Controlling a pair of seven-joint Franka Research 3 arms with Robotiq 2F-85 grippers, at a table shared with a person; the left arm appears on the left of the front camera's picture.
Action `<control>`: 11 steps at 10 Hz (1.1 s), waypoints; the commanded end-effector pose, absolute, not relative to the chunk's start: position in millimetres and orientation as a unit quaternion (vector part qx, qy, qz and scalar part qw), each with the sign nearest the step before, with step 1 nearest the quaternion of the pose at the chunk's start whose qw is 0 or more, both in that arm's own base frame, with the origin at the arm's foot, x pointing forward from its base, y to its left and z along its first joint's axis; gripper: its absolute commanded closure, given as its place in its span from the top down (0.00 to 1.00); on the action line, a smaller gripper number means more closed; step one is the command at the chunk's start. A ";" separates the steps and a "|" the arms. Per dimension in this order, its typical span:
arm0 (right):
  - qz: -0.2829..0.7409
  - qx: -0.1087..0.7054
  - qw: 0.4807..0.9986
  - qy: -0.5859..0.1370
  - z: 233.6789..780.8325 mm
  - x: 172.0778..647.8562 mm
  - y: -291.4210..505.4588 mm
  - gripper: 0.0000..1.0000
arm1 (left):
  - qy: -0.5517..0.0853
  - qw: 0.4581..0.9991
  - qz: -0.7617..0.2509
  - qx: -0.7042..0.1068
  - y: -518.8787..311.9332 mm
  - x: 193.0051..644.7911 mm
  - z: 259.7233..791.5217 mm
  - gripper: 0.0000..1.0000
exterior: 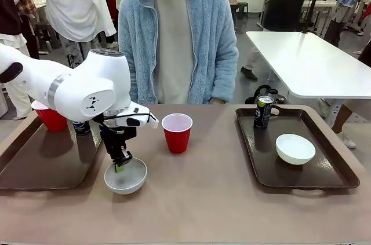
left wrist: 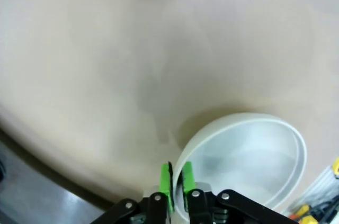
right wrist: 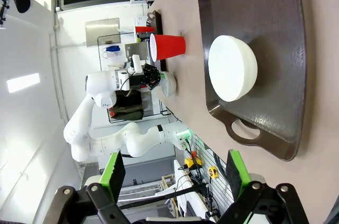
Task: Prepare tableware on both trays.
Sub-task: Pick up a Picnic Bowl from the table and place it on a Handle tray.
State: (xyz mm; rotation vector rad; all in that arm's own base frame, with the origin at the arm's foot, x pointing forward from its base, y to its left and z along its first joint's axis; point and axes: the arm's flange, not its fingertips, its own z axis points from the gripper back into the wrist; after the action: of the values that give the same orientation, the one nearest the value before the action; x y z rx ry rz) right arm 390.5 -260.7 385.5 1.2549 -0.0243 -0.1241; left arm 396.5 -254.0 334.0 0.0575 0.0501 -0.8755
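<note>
The white bowl [exterior: 125, 176] sits nearest on the bare counter [exterior: 220, 204], its rim pinched between the closed pads of the left tool [exterior: 120, 167]. Just behind stands a red cup [exterior: 177, 132]. The left tray [exterior: 40, 161] holds another red cup [exterior: 51, 117] and a dark can [exterior: 82, 127], partly hidden by the arm. The right tray [exterior: 324, 167] carries a second bowl [exterior: 295, 148] and a Pepsi can [exterior: 263, 111]. The right tool [right wrist: 175, 173] hangs wide open, empty.

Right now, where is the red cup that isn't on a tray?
In the front view the red cup stands upright on the bare table between the two trays, just behind and right of the white bowl that the left claw grips.
</note>
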 end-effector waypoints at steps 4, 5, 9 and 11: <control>-0.050 0.585 0.810 -0.008 386.3 387.7 -261.2 1.00 | 0.007 0.937 -0.349 -0.012 -205.1 369.0 363.6 0.00; -0.050 0.585 0.810 -0.008 386.3 387.7 -261.2 1.00 | -0.002 0.949 -0.314 -0.034 -177.4 365.7 372.5 0.00; -0.050 0.585 0.810 -0.008 386.3 387.7 -261.2 1.00 | -0.022 0.969 -0.228 -0.089 -109.0 364.9 389.4 0.00; -0.050 0.585 0.810 -0.008 386.3 387.7 -261.2 1.00 | -0.017 0.976 -0.193 -0.095 -87.9 369.3 389.2 0.00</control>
State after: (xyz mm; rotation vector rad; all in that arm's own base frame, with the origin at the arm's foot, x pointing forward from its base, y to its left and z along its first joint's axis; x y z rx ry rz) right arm 390.4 -260.7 385.4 1.2551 -0.0240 -0.1243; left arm 374.4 -92.2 393.7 -0.1661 -0.0454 -0.4123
